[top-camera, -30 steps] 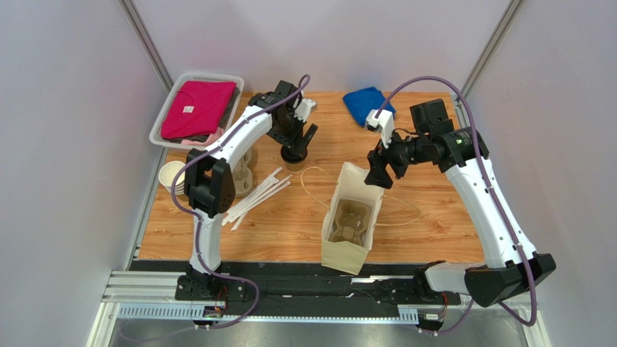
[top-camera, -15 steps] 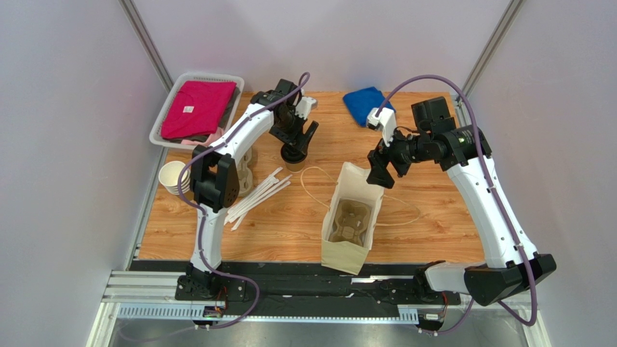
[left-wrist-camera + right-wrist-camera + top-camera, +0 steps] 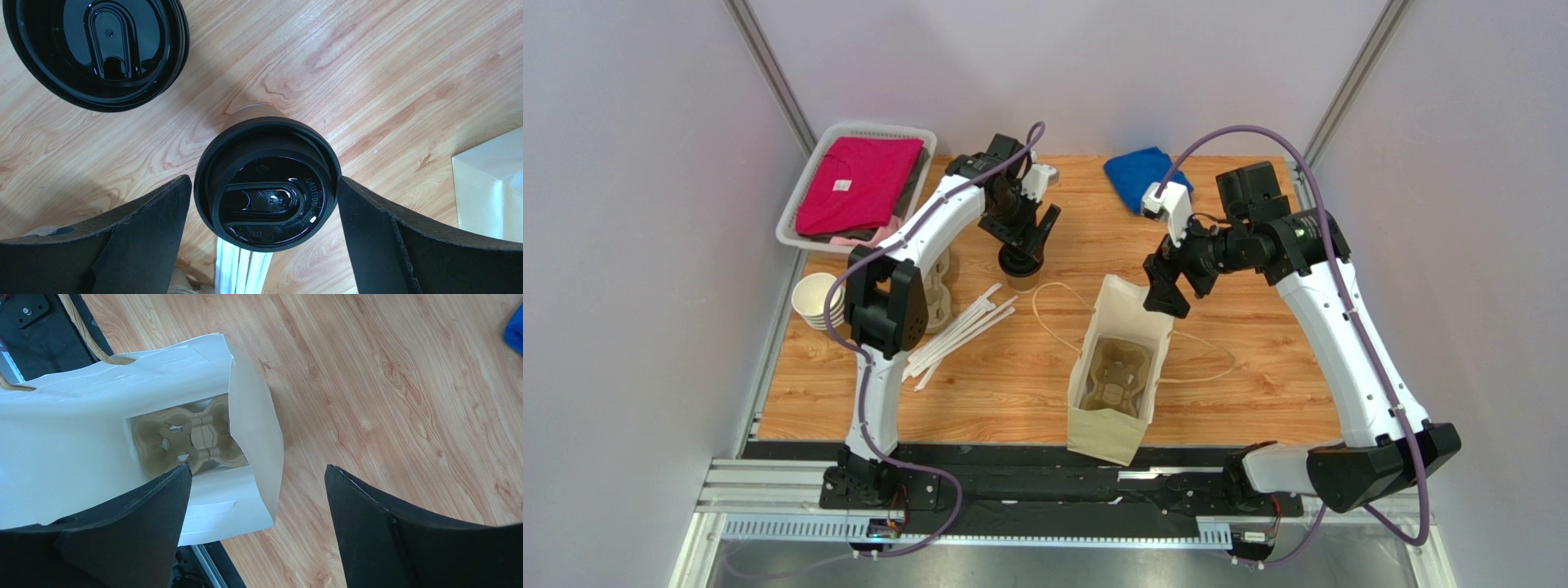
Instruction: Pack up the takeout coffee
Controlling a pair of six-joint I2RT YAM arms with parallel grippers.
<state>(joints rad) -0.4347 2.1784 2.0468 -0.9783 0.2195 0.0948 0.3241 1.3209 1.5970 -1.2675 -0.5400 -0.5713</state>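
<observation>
The takeout coffee [image 3: 267,184], a tan paper cup under a black lid, stands upright on the wooden table at the back centre [image 3: 1020,265]. My left gripper [image 3: 263,180] hangs over it, open, one finger on each side with a thin gap to the lid. It appears above the cup in the top view [image 3: 1022,243]. My right gripper [image 3: 256,468] is open and empty over the far rim of an upright paper bag [image 3: 61,435], one finger over the opening, the other over bare table. A cardboard cup carrier [image 3: 190,438] lies at the bag's bottom [image 3: 1116,374].
A pile of loose black lids [image 3: 98,49] lies close beside the cup. White straws [image 3: 959,331], spare cardboard carriers [image 3: 940,279] and stacked lidless cups [image 3: 815,300] sit at the left. A basket with pink cloth [image 3: 854,184] and a blue cloth [image 3: 1145,174] lie at the back.
My right gripper's jaws have spread a little wider and shifted slightly above the bag's rim. The left gripper stays around the cup, barely moved.
</observation>
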